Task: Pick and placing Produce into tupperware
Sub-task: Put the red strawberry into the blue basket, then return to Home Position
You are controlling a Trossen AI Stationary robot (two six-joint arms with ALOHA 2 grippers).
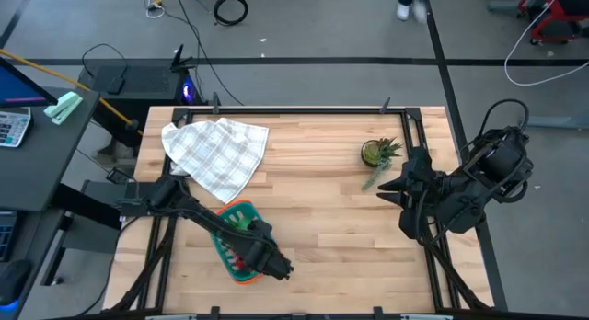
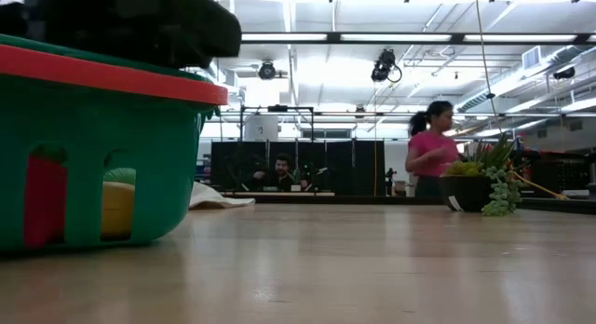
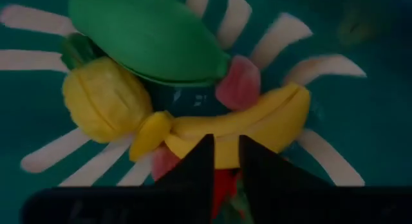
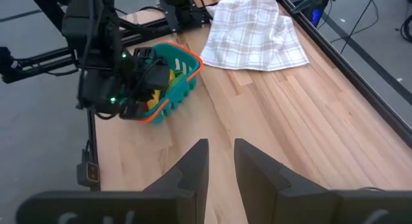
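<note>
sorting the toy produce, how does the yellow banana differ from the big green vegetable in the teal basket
The curved yellow banana is slim and bent; the smooth green vegetable is a broad, plump oval. The banana lies right past the left gripper fingertips, the green vegetable farther off. Both rest inside the teal slotted basket.

In the high view we see the left arm covering most of the tupperware (image 1: 241,212), so its produce is hidden there. In the low view its wall (image 2: 93,147) is cut off at the left. The red piece (image 3: 222,185) sits half behind the left gripper's fingers (image 3: 199,166).
</note>
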